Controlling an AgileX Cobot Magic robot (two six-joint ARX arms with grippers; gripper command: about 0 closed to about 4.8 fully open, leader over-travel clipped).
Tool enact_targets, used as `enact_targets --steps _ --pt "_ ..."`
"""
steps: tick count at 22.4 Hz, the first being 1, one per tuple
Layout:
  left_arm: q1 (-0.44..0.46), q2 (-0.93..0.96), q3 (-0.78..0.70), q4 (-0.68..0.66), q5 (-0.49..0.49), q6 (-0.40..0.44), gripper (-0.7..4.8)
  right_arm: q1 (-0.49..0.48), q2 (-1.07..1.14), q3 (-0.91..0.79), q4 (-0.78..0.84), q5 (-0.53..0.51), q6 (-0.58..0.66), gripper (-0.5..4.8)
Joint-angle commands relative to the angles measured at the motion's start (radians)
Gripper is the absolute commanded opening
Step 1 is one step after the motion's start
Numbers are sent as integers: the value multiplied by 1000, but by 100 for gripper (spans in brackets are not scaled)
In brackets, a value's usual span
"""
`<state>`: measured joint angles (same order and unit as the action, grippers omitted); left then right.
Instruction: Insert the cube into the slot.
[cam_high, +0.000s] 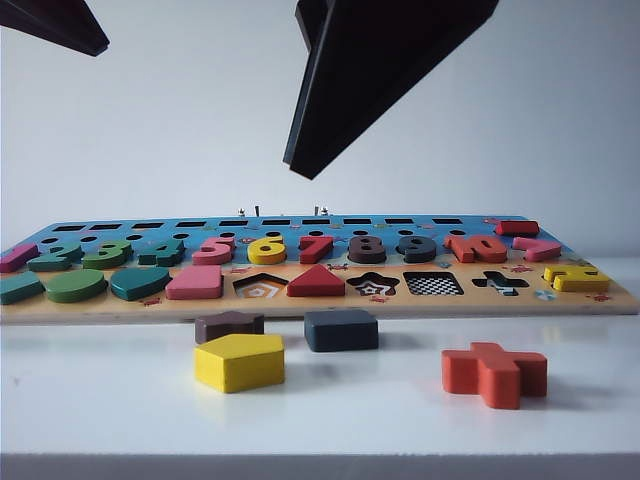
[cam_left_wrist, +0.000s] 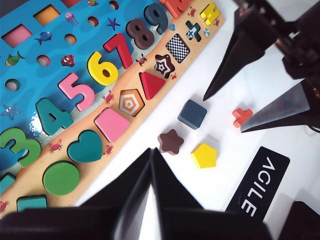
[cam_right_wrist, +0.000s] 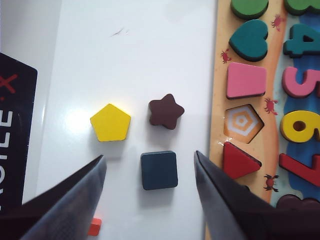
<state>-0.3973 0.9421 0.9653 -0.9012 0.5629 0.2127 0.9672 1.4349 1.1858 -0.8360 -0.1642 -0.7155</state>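
**Navy cube loose on the table, right gripper spread above it**

Exterior view: the wooden puzzle board lies across the white table, filled with coloured numbers and shapes. In its front row the checkerboard square slot sits bare, between the star cut-out and the cross cut-out. Just in front of the board lies the dark navy cube, flat on the table, with the brown star block to its left and the yellow pentagon block nearer the camera. The orange cross block rests well apart to the right. A black finger of the right gripper hangs high above the board; only a dark corner of the left arm shows at the top left edge.

Left wrist view: the left gripper has its fingertips pressed together with nothing between them, poised over the table edge near the board. Beyond it, the right gripper's two pointed fingers stand wide apart above the cube and the orange cross block.

Right wrist view: the right gripper is spread wide, and the cube shows between its fingertips, touching neither. The pentagon block and star block lie just beyond the cube, the board beside it.
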Motion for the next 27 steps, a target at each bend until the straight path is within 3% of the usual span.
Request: enact_targets --steps 1,8,27 --pt "1 1 5 13 1 5 17 -17 23 -26 39 -19 -10 319" --pt "1 1 5 13 1 5 17 -54 55 -108 97 -18 -15 317" --pt "1 1 5 13 1 8 17 -71 124 -109 140 -19 -15 290"
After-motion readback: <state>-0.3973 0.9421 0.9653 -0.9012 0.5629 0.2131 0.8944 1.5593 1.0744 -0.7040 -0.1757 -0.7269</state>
